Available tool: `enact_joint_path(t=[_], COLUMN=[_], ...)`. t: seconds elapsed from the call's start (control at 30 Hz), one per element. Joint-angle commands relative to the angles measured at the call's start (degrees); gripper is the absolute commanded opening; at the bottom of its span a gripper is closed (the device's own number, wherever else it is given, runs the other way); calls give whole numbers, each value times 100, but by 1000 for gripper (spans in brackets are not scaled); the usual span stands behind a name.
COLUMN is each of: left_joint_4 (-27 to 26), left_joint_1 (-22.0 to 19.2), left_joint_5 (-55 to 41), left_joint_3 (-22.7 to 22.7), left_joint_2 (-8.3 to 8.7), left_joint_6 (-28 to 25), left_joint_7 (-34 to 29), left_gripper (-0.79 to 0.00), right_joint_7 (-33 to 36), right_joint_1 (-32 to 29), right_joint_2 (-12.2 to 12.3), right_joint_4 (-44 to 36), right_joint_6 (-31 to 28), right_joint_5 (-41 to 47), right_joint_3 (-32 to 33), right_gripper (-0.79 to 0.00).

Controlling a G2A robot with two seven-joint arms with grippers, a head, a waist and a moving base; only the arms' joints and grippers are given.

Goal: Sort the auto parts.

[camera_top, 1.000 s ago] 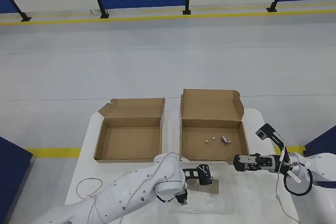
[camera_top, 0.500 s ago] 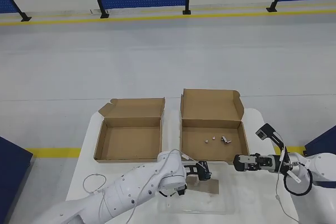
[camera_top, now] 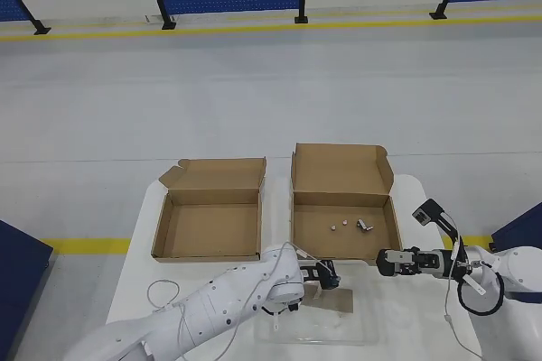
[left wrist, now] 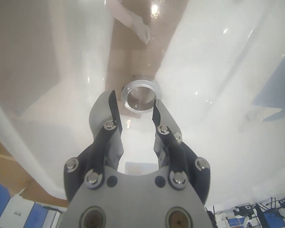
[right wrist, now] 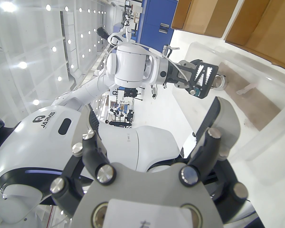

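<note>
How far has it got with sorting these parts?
Done: three small parts lie in the right-hand box. In hand: the left gripper, open, has its fingertips either side of a metal ring in the clear tray, not yet gripping it. Left: that ring and a flat bracket, also in the tray. The right gripper is open and holds nothing.
</note>
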Motion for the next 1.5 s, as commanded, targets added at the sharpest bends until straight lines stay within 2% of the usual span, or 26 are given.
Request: enact_joint_path(t=[0.0,0.6,1.47], left_joint_4=[70,455,786], left_joint_1=[-13,-8,30], left_joint_5=[19,90,235], left_joint_3=[0,-13,-105], left_joint_2=[-35,-257,-456], left_joint_6=[1,-61,-182], left_joint_7=[17,-99,-141], left_gripper=[-526,-536,-545], right_joint_7=[0,0,0], right_joint_1=[0,0,0], right_joint_2=[0,0,0], right_joint_4=[0,0,0], right_joint_6=[0,0,0], right_joint_5=[0,0,0], right_joint_3=[0,0,0], right_gripper=[0,0,0])
